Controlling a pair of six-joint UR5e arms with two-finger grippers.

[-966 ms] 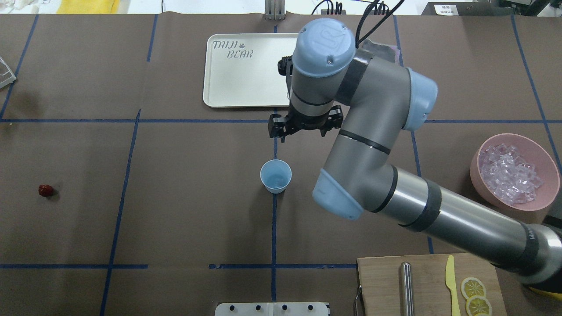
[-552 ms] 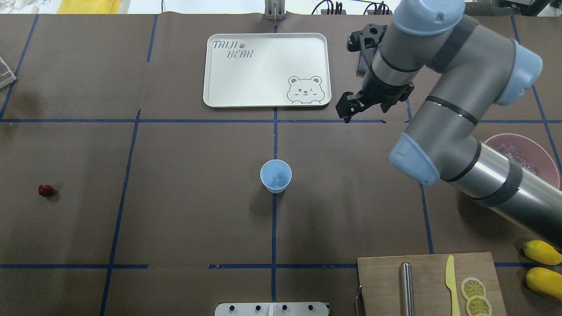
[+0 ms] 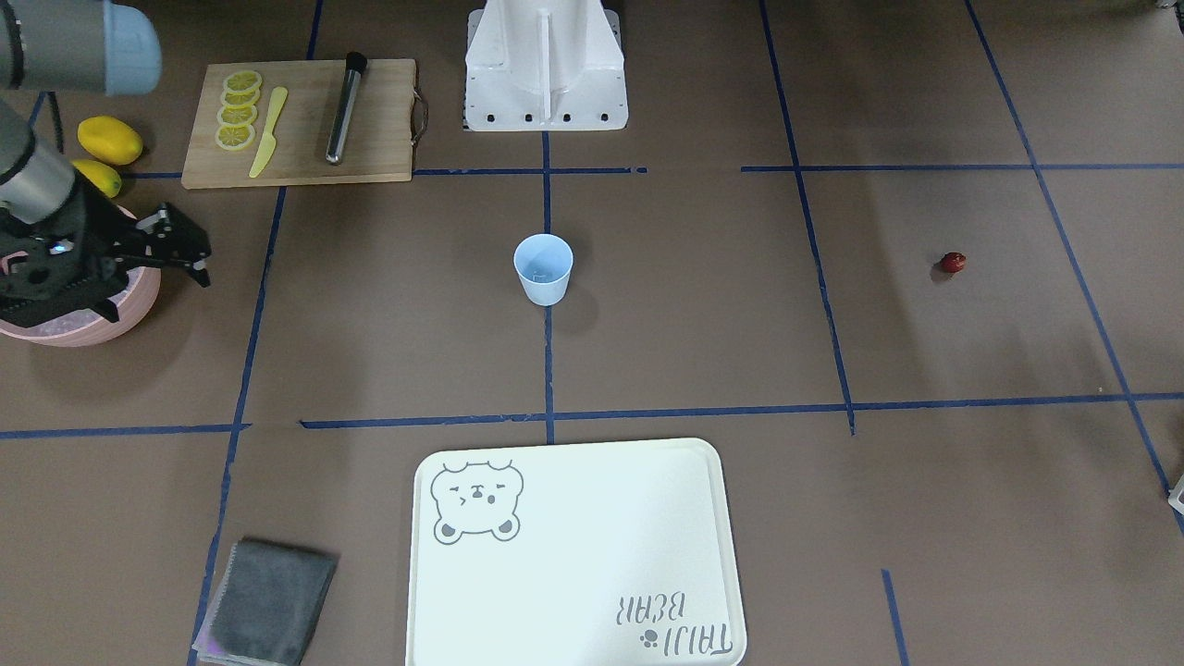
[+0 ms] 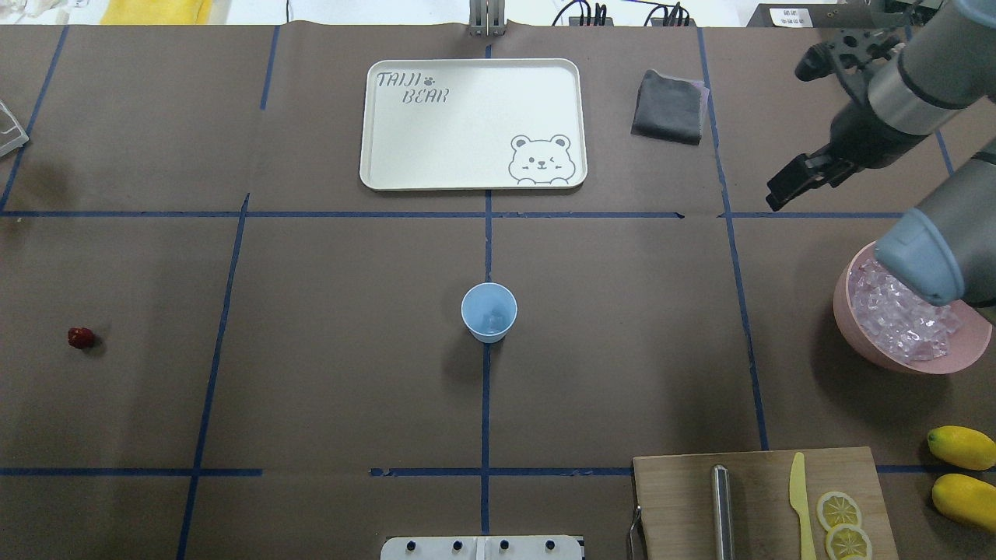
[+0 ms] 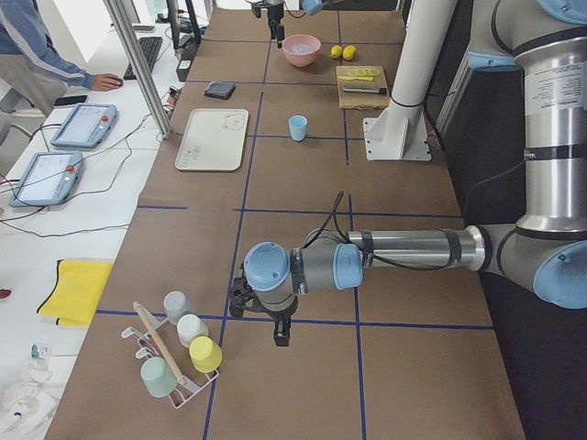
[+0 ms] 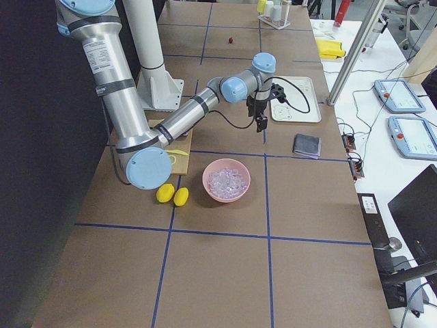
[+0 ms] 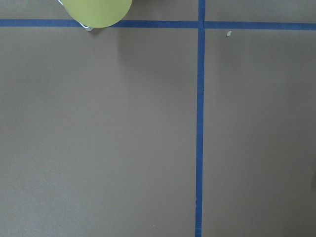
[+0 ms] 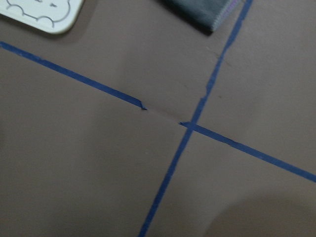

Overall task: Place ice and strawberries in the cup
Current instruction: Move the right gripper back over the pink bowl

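Blue cup (image 4: 489, 311) holds ice (image 4: 491, 318) on the worktop (image 4: 327, 389). Right end effector (image 4: 826, 168) hangs spread; the left end effector (image 5: 282, 335), I cannot tell.

— Where does the overhead view sit?
— Behind the robot, high, looking forward and down on the table (image 4: 311, 389).
— And the front-facing one?
— Across the far edge, steep, facing the robot's base (image 3: 546, 65). Both share the cup (image 3: 543, 268), tray (image 3: 592, 536) and cutting board (image 3: 305, 120), turned about.
— The side views?
— One at each table end, high and distant, looking along its length; both catch the pink bowl (image 5: 301, 60).
— The wrist cameras?
— Close above the paper. Left sees blue tape (image 7: 199, 123) and a yellow-green tumbler (image 7: 98, 10); right sees a tape crossing, the tray's corner and a grey cloth (image 8: 202, 10).
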